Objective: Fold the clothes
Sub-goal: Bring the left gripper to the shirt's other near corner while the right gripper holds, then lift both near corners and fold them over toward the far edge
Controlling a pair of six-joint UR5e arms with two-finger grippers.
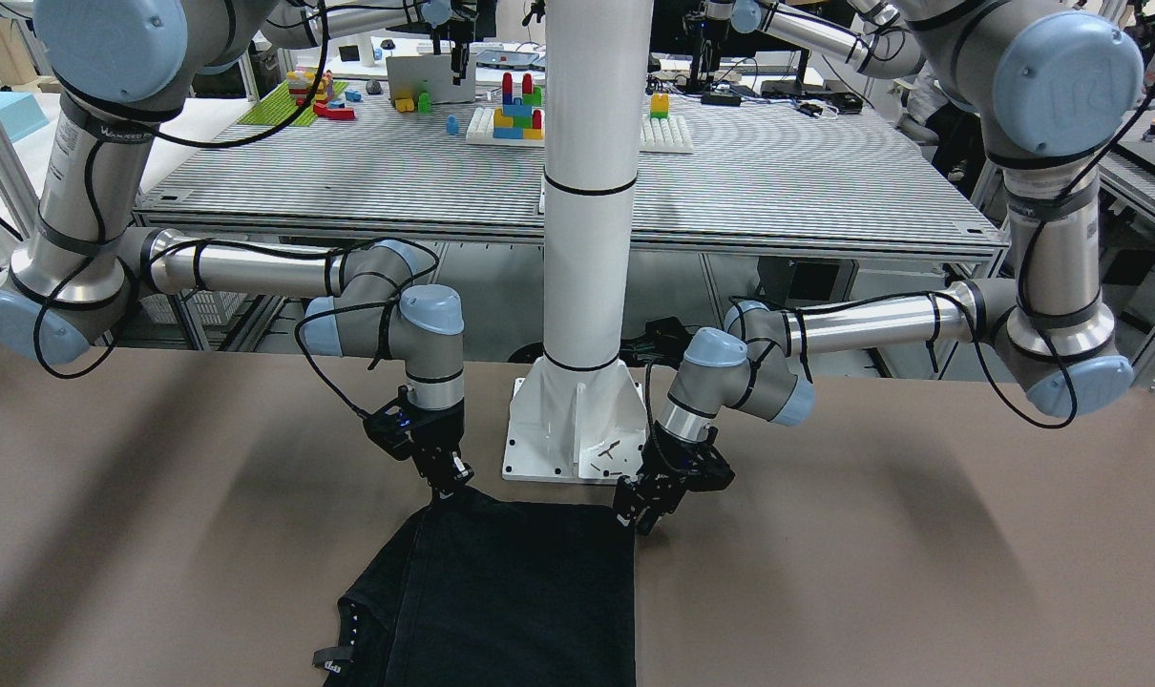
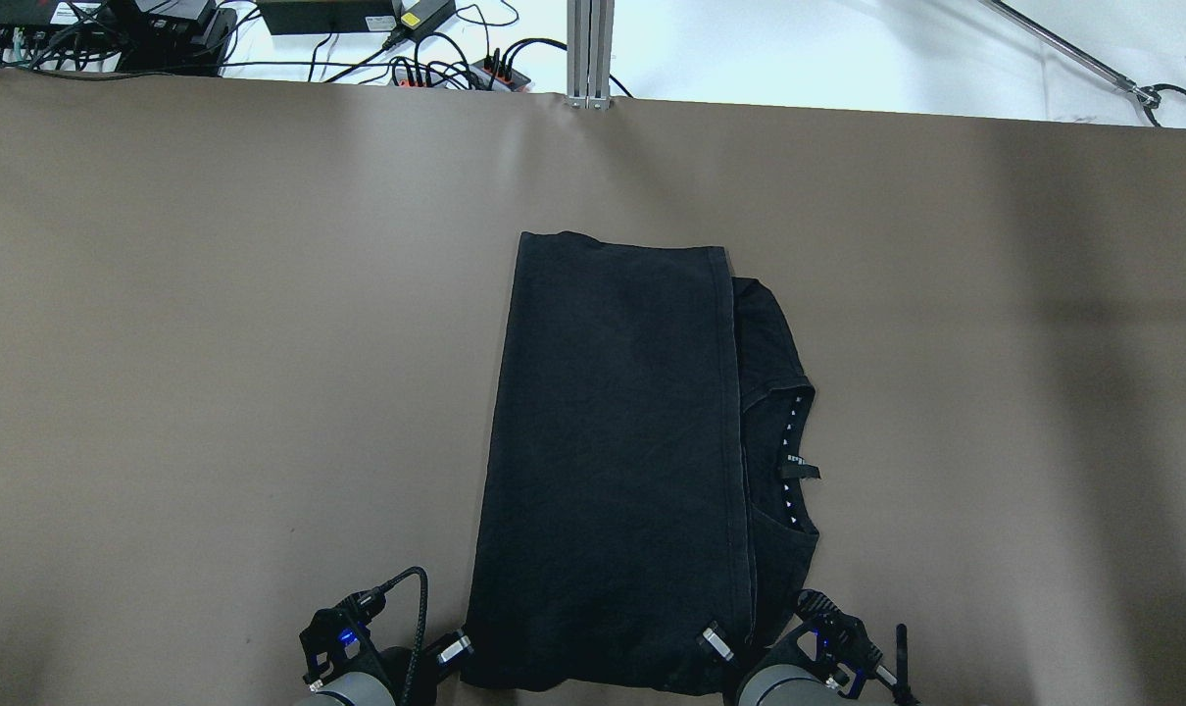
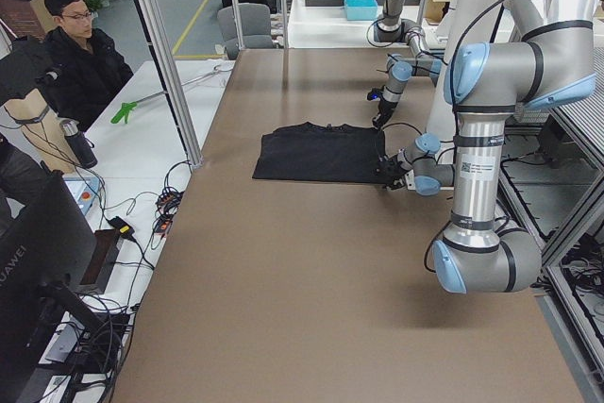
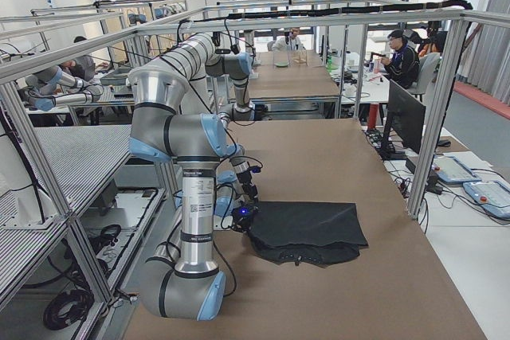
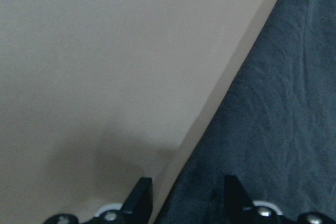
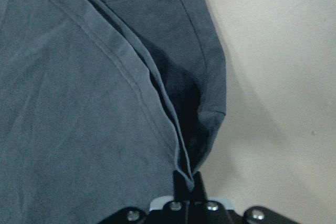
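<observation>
The brown tabletop (image 2: 211, 343) carries everything. The white pillar (image 1: 577, 191) stands at the middle of the tabletop's robot-side edge.

The black garment (image 2: 613, 461) lies flat about midway between the tabletop's left and right ends. It reaches from the robot-side edge, just in front of the pillar's base, toward the far edge, and stops well short of it. It is folded lengthways. A broad upper layer covers most of it, and a narrower part with the neckline shows along its right side.

The right gripper (image 2: 716, 642) sits at the garment's robot-side right corner. In the right wrist view its fingers are pressed together on the hemmed edge of the fold, so it has hold of the garment.

The left gripper (image 2: 451, 647) sits at the robot-side left corner. In the left wrist view its fingers (image 5: 142, 195) stand apart, one over bare tabletop and one over cloth, and they clamp nothing.

A small dark label (image 2: 799, 472) sticks out at the neckline, beside a row of small white marks.
</observation>
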